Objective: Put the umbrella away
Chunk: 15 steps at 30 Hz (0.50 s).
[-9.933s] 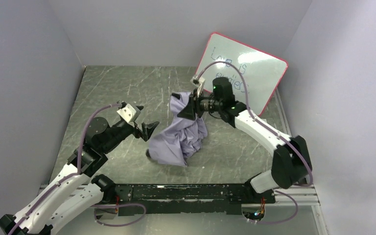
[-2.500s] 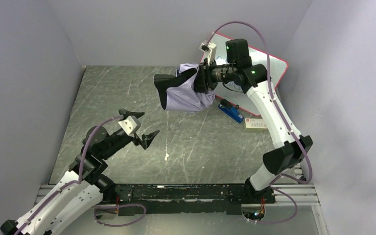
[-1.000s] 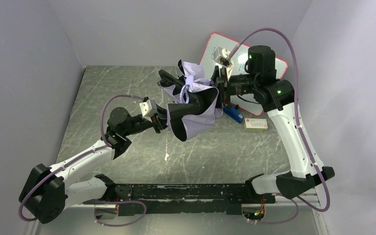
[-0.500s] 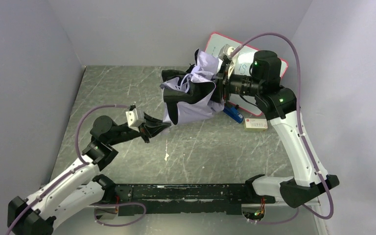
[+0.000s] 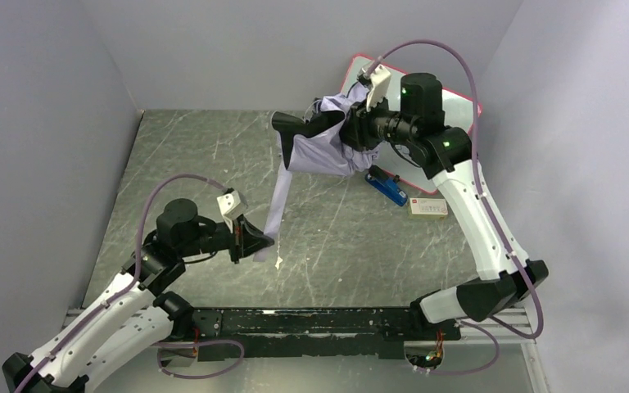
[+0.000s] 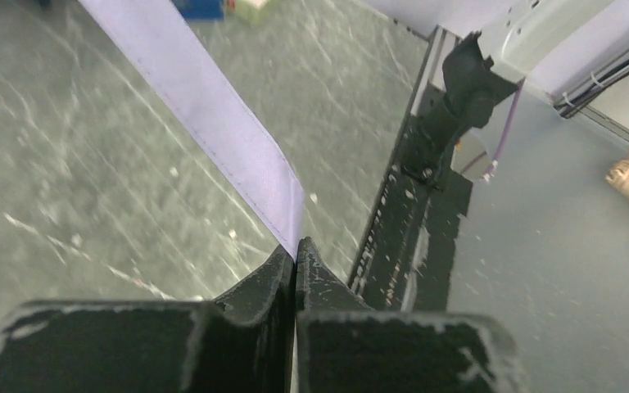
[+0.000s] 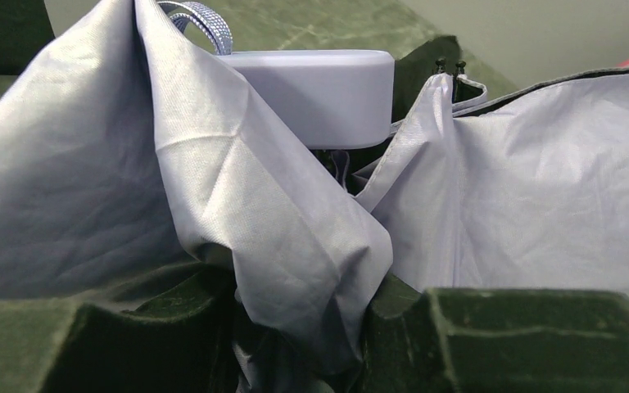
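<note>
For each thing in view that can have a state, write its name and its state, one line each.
umbrella, collapsed, fabric loose, held aloft
strap, stretched straight from the umbrella down to the left gripper
left gripper, shut on the strap
right gripper, shut on the umbrella
whiteboard, propped at a tilt
blue stapler, lying flat

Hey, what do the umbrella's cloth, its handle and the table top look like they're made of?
Umbrella cloth: thin woven synthetic, likely polyester, matte; fine weave and soft creases show.
Handle: smooth pale plastic, by its even moulded edges.
Table top: dark stone look with pale veins, marble or a printed laminate; cannot tell which.
</note>
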Each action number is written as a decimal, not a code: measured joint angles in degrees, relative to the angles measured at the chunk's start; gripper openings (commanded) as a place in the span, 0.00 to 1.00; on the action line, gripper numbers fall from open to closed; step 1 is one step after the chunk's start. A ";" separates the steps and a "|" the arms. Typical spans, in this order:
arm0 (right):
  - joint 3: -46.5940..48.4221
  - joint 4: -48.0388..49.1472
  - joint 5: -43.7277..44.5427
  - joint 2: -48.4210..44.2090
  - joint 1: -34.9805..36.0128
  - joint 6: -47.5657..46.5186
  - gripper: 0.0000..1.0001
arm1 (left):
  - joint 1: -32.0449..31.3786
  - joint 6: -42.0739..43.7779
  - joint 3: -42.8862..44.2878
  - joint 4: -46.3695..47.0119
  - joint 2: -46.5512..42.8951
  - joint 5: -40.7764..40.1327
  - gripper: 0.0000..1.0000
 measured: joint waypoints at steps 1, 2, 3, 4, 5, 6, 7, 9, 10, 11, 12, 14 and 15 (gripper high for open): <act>0.13 -0.26 1.27 0.68 0.00 0.13 0.00 | -0.09 -0.46 0.20 -1.79 0.20 -0.02 0.05; 0.15 -0.55 2.25 1.27 0.00 0.17 0.00 | -0.24 -1.14 0.72 -4.33 0.50 0.00 0.05; 0.15 -0.92 2.99 1.64 0.00 0.22 0.00 | -0.33 -1.53 1.05 -5.60 0.61 0.04 0.05; 0.15 -1.36 3.61 2.10 0.00 0.22 0.00 | -0.39 -2.03 1.64 -7.21 0.66 0.17 0.05; 0.15 -1.70 4.17 2.51 0.00 0.24 0.00 | -0.42 -2.62 2.45 -8.70 0.68 0.44 0.05; 0.15 -1.92 4.42 2.82 0.02 0.28 0.00 | -0.46 -3.04 3.15 -9.75 0.72 0.81 0.05; 0.17 -2.16 4.66 3.21 0.00 0.31 0.00 | -0.52 -3.39 3.89 -10.73 0.81 1.25 0.05; 0.55 -2.51 4.70 4.13 0.00 0.28 0.00 | -0.66 -3.96 5.25 -12.31 1.09 2.10 0.05; 1.01 -2.67 4.68 4.81 0.04 0.24 0.00 | -0.72 -4.15 5.95 -13.11 1.38 2.69 0.05; 1.49 -2.71 4.66 5.62 0.04 0.24 0.00 | -0.81 -4.37 6.56 -13.84 1.68 3.17 0.05; 1.88 -2.78 4.59 6.32 0.07 0.24 0.00 | -0.98 -4.55 7.08 -14.53 1.99 3.65 0.05; 2.82 -3.19 4.74 8.31 0.39 0.28 0.00 | -1.57 -5.20 7.82 -15.61 2.73 4.44 0.05; 3.10 -3.45 4.96 9.29 0.70 0.28 0.00 | -1.95 -5.60 8.11 -16.09 3.17 4.59 0.05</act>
